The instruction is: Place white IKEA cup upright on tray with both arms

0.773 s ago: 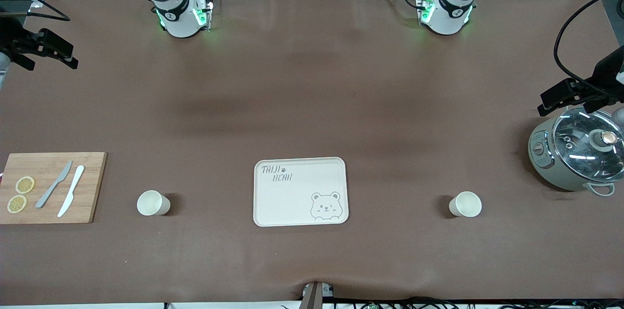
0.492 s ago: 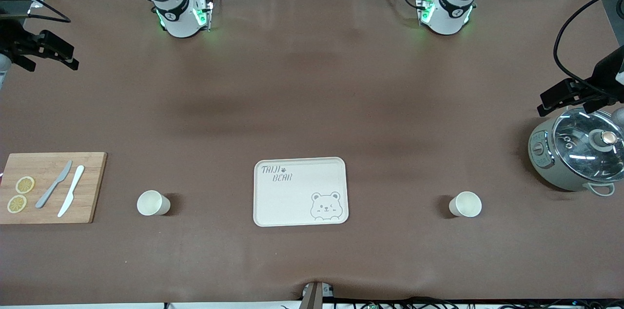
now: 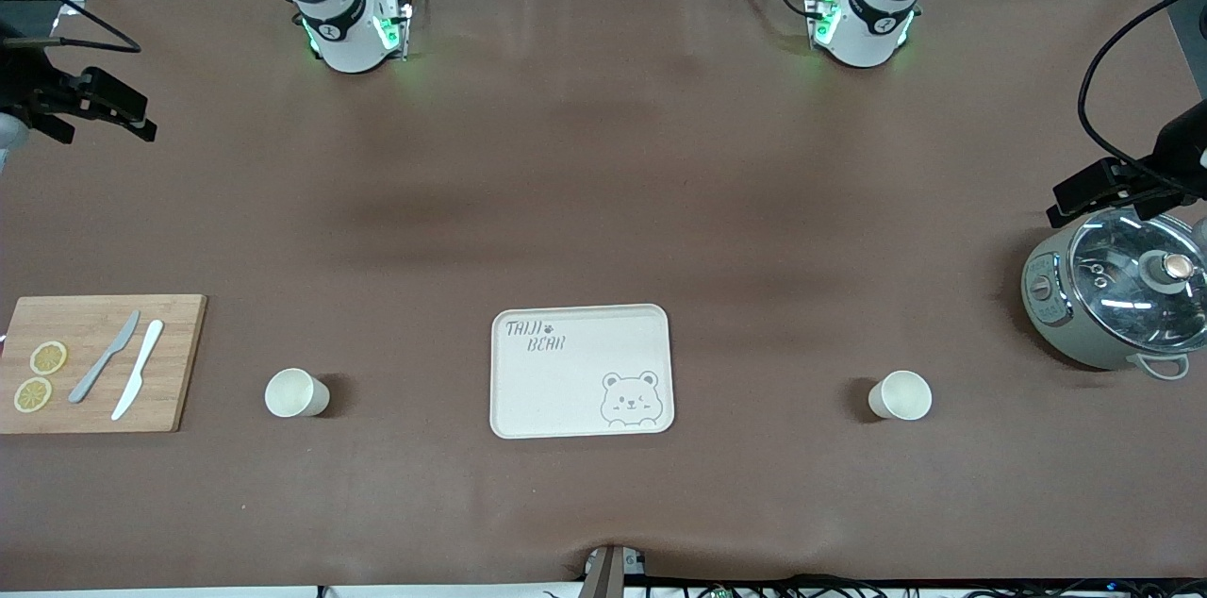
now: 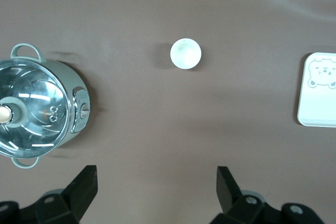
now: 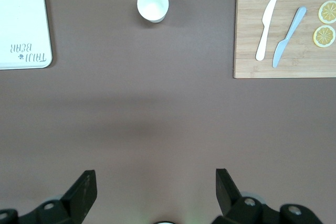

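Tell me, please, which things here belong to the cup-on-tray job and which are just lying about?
Job: tray; white cup toward the right arm's end; white cup toward the left arm's end.

Lying about: cutting board, two knives, lemon slices, lidded pot.

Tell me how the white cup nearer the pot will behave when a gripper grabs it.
The white cup stands upright, mouth up, and looks empty in the left wrist view, so probably light and easy to tip if nudged. Its smooth round wall may slip between fingers. Knocked over, it would likely roll.
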